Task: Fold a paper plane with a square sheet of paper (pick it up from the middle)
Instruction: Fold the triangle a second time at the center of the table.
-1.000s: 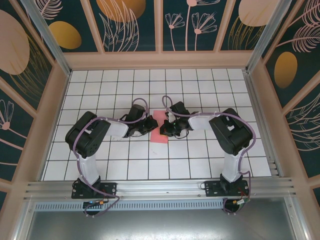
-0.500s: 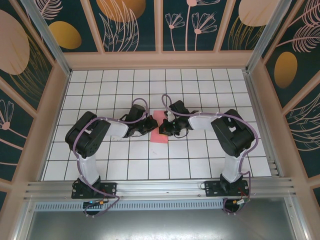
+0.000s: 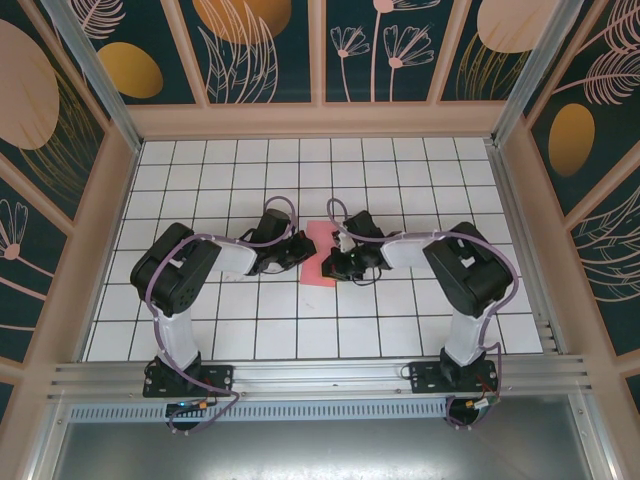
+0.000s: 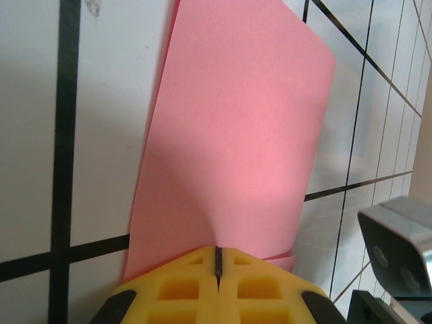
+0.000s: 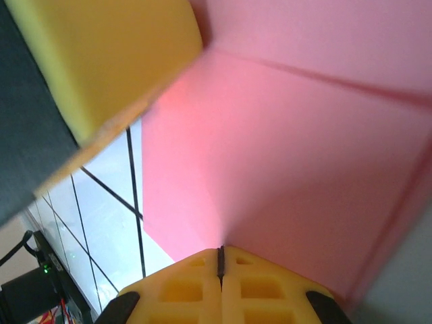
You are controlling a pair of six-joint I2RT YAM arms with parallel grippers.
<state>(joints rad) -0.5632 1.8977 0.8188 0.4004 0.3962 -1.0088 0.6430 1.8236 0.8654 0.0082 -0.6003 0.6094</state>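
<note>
1. Across the floor of the cell I see the white table (image 3: 200, 330) with its black grid lines. Patterned walls (image 3: 400, 50) close it on three sides, and a metal rail (image 3: 320, 375) runs along the near edge.
2. The left arm (image 3: 175, 275) and the right arm (image 3: 465, 270) both bend inward and meet near the middle of the table. Their bodies hide some tiles from me.
3. Between them is the salmon-pink sheet of paper (image 3: 317, 272), near the table centre. It is not flat: my right wrist camera shows a straight crease, and my left wrist camera shows the paper rising toward the fingers.
4. The left gripper (image 4: 218, 260) has its jaws pressed together, pressing down on top of the sheet.
5. The right gripper (image 5: 221, 260) has its jaws closed too, sliding over the sheet and pressing it.
6. The left gripper's yellow finger (image 5: 101, 61) covers the upper-left corner of my right wrist view, touching the paper. A grey metal part (image 4: 398, 250) stands at the lower right of my left wrist view, just beside the paper.
</note>
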